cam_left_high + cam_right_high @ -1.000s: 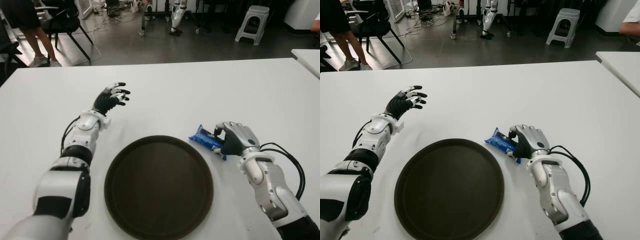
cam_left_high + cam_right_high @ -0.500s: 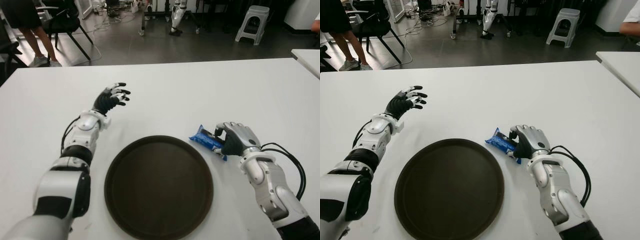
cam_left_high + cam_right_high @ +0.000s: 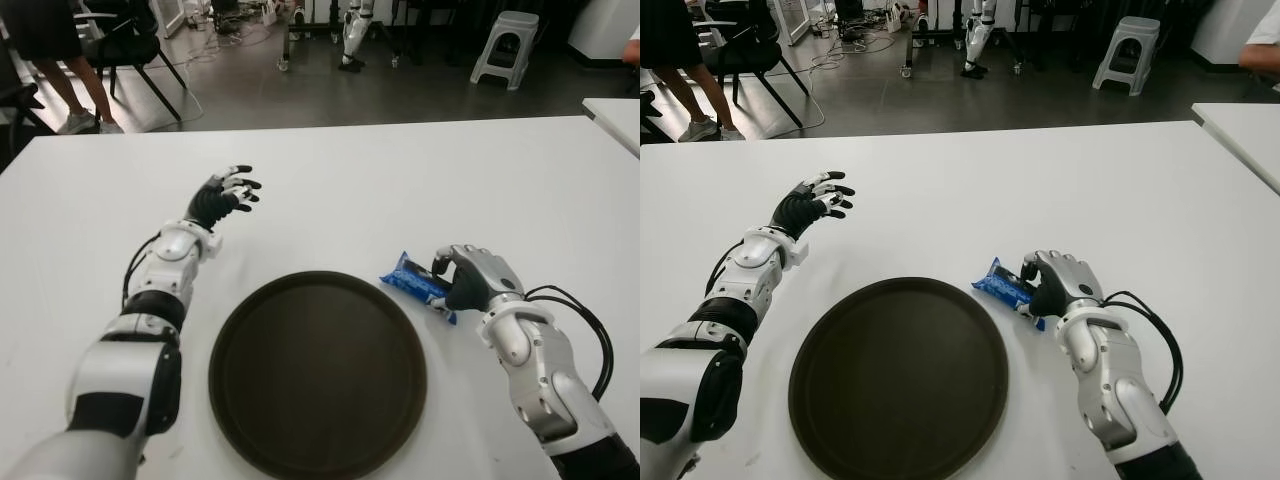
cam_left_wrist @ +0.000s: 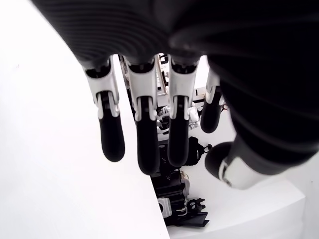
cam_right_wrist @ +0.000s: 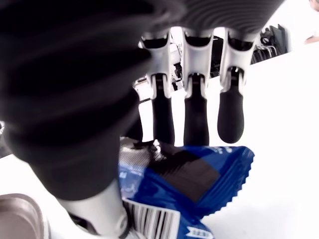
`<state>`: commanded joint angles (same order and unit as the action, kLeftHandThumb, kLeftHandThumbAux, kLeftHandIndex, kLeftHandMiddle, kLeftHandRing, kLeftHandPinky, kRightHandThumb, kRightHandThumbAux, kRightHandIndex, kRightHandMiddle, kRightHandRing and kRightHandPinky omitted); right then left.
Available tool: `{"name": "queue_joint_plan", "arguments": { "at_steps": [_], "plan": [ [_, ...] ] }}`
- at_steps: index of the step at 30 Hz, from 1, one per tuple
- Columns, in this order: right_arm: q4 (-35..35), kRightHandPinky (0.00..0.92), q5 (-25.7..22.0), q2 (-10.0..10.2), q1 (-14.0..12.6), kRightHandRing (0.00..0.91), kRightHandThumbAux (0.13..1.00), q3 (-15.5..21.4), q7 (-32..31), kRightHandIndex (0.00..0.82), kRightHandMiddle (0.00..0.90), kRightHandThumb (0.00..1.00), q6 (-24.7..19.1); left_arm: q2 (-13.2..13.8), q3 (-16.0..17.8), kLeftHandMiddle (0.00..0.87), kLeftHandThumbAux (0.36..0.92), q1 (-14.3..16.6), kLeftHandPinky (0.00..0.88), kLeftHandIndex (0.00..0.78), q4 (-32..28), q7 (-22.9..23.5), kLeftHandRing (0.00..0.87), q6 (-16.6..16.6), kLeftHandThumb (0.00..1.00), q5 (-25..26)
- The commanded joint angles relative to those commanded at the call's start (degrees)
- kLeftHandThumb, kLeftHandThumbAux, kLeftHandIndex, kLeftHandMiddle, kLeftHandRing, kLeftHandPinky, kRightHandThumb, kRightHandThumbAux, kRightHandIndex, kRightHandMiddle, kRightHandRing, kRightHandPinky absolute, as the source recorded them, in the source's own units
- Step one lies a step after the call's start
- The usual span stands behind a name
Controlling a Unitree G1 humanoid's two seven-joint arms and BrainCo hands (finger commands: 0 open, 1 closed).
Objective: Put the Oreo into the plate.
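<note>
The Oreo, a blue packet (image 3: pixel 408 277), lies on the white table (image 3: pixel 400 180) just right of the round dark plate (image 3: pixel 318 372), outside its rim. My right hand (image 3: pixel 470 281) sits over the packet's right end with fingers curled on top and the thumb against its near side. In the right wrist view the packet (image 5: pixel 199 179) shows between the thumb and the fingertips (image 5: pixel 196 119). My left hand (image 3: pixel 222 194) is held up over the table to the far left of the plate, fingers (image 4: pixel 143 139) spread and holding nothing.
Another white table's corner (image 3: pixel 615 112) shows at the right edge. Beyond the table's far edge are a grey stool (image 3: pixel 508 45), a black chair (image 3: pixel 125 45) and a person's legs (image 3: pixel 60 70).
My right hand and the packet have shifted a few pixels to the right and nearer. The left arm has not moved.
</note>
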<state>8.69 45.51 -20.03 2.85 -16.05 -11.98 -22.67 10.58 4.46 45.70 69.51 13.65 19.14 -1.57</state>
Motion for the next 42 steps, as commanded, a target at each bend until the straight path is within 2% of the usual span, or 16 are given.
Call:
{"name": "queue_joint_plan", "arguments": {
  "at_steps": [8, 16, 23, 34, 42],
  "plan": [
    [0.31, 0.746, 0.06, 0.32, 0.01, 0.754, 0.921, 0.15, 0.31, 0.552, 0.731, 0.073, -0.05, 0.04, -0.1, 0.339, 0.661, 0.08, 0.365, 0.201, 0.25, -0.34, 0.352, 0.08, 0.095, -0.23],
    [1.66, 0.742, -0.17, 0.65, -0.2, 0.754, 0.926, 0.79, 1.5, 0.554, 0.735, 0.088, 0.67, 0.09, -0.02, 0.337, 0.672, 0.19, 0.361, 0.203, 0.64, -0.11, 0.351, -0.08, 0.108, -0.17],
    [2.23, 0.745, -0.12, 0.61, -0.17, 0.754, 0.928, 1.14, 2.19, 0.57, 0.734, 0.076, 1.31, 0.09, -0.01, 0.342, 0.649, 0.33, 0.371, 0.207, 0.86, -0.14, 0.356, -0.12, 0.089, -0.19],
    [3.16, 0.754, -0.65, 1.42, -0.24, 0.755, 0.924, 1.81, 2.23, 0.567, 0.733, 0.117, 1.15, 0.03, -0.13, 0.343, 0.639, 0.44, 0.369, 0.208, 1.12, -0.38, 0.359, -0.01, 0.071, -0.38],
    [3.91, 0.753, -0.42, 1.89, -0.22, 0.761, 0.92, 1.91, 1.65, 0.58, 0.736, 0.152, 0.56, 0.08, -0.04, 0.344, 0.635, 0.4, 0.371, 0.208, 1.15, -0.13, 0.36, 0.13, 0.095, -0.27]
  ]
}}
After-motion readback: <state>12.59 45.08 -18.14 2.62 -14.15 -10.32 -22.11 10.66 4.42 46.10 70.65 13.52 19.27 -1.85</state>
